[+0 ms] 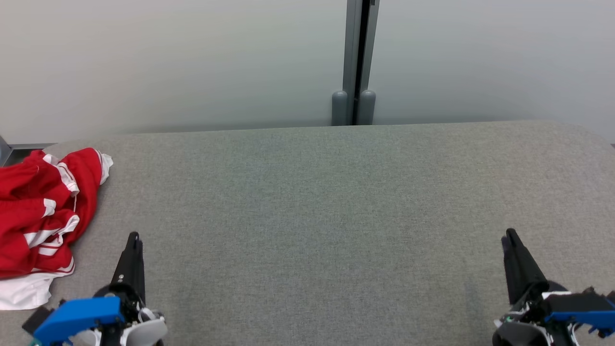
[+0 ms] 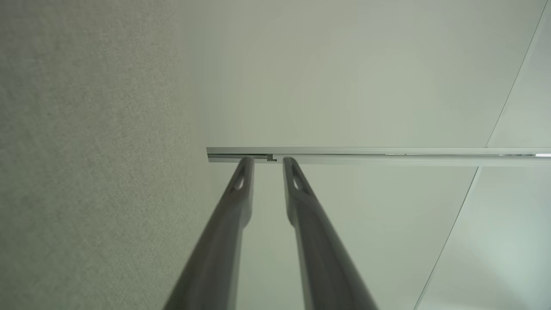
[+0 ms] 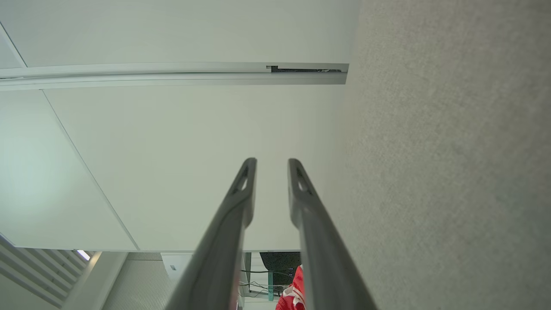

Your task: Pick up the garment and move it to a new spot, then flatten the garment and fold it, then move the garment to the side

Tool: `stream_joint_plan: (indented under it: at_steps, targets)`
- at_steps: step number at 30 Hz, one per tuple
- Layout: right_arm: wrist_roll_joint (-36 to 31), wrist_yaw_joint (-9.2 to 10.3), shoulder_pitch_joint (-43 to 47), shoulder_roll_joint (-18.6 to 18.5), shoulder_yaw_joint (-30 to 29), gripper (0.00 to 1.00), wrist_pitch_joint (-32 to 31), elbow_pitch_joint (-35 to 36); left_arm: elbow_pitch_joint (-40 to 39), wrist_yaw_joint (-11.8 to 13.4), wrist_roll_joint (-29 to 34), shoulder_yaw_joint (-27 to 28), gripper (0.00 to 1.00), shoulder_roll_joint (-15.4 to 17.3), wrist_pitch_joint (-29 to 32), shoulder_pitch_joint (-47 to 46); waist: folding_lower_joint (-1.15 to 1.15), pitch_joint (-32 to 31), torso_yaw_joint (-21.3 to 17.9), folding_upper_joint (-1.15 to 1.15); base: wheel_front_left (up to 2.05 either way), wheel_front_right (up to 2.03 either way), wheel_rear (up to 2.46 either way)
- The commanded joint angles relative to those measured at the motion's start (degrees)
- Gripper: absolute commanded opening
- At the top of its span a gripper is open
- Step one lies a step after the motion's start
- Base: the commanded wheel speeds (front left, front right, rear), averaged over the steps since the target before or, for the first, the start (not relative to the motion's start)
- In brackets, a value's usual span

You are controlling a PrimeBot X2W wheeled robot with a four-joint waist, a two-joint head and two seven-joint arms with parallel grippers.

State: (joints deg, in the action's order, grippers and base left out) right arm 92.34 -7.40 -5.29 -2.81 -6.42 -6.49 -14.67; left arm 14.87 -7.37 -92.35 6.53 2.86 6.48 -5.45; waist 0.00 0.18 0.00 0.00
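Note:
The garment [image 1: 41, 206], red with white stripes and a white part underneath, lies crumpled at the left edge of the grey fabric-covered table [image 1: 307, 202]. A bit of the garment [image 3: 293, 296] also peeks out low in the right wrist view. My left gripper [image 1: 133, 237] hovers near the front left, just right of the garment and not touching it. Its fingers [image 2: 267, 160] stand almost together, with nothing between them. At the front right my right gripper [image 1: 510, 233] hovers above the table far from the garment, jaws [image 3: 272, 162] likewise nearly closed and empty.
A pale wall runs behind the table, with a grey vertical post [image 1: 354, 62] at the middle back. The garment hangs partly over the table's left edge. The table's far edge lies close to the wall.

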Motion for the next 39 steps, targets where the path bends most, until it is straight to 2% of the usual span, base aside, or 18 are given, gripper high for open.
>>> stream_joint_plan:
  at_steps: [1,8,15,30,39]
  targets:
    - [-0.03,0.02,0.66,0.12,0.1,1.0,0.07,-0.72,0.62,0.0,0.01,-0.04,1.0,-0.09,-0.07,0.83,0.0,0.0,0.0,0.0,0.0,0.0,0.0]
    - [-1.61,0.01,0.94,0.13,1.5,1.0,1.74,-0.66,0.58,0.13,1.32,-1.19,1.0,-0.1,-1.74,1.25,0.0,0.0,-0.01,0.0,0.0,0.0,0.0]
    - [-6.44,0.0,0.93,0.1,2.19,1.0,3.7,-0.52,0.29,0.94,6.63,-2.14,1.0,-0.07,-3.71,1.48,0.0,0.02,-0.01,0.0,0.0,0.0,0.0]
    - [-24.03,-0.03,0.77,0.03,3.16,1.0,7.39,-0.72,-0.19,2.57,22.9,-4.89,1.0,-0.02,-7.4,2.05,0.0,0.06,0.08,0.0,0.0,0.0,0.0]
    - [-31.87,-0.05,0.97,-0.01,3.63,1.0,9.32,-0.92,-0.39,3.08,32.51,-6.34,1.0,0.09,-9.34,2.5,0.0,-0.04,0.13,0.0,0.0,0.0,0.0]
